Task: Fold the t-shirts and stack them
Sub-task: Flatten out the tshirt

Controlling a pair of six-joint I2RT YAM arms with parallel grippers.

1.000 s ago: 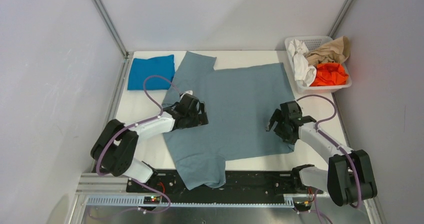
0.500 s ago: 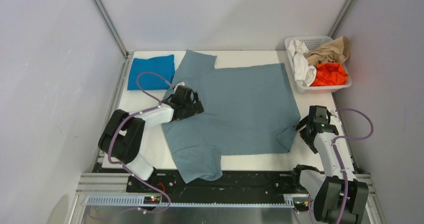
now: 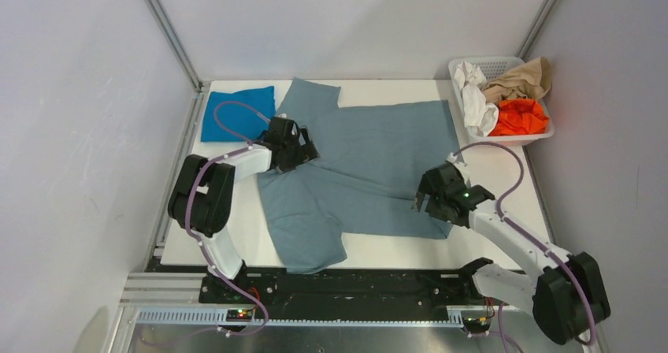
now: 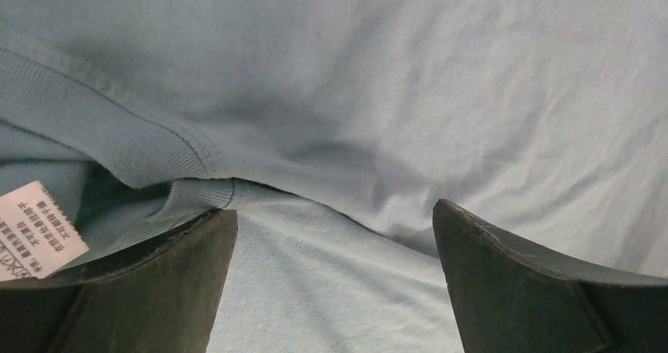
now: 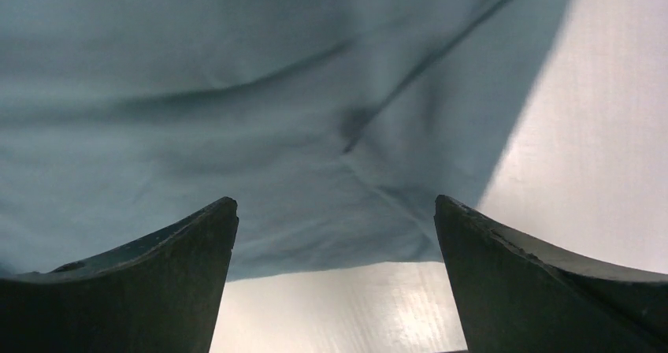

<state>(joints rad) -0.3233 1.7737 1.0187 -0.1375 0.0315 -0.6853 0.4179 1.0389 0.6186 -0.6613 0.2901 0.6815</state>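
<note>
The large grey-blue t-shirt (image 3: 370, 152) lies spread over the middle of the table, neck to the left, with a crease running across it. My left gripper (image 3: 295, 144) is open and sits low over its neck; in the left wrist view the ribbed collar (image 4: 118, 136) and white label (image 4: 35, 227) lie just past the open gripper (image 4: 332, 211). My right gripper (image 3: 432, 198) is open at the shirt's near right corner; in the right wrist view the hem edge (image 5: 331, 243) runs between the spread fingers (image 5: 157, 274). The brighter blue t-shirt (image 3: 236, 113) lies folded at the far left.
A white basket (image 3: 512, 139) with white, tan and orange clothes stands at the far right corner. Bare white table (image 5: 599, 132) shows to the right of the shirt's hem. Metal frame posts rise at both far corners.
My right arm swung out to the table's right edge, then back in to the shirt's near right corner. The left gripper slid toward the far side onto the collar. The shirt shifted away from the near edge.
</note>
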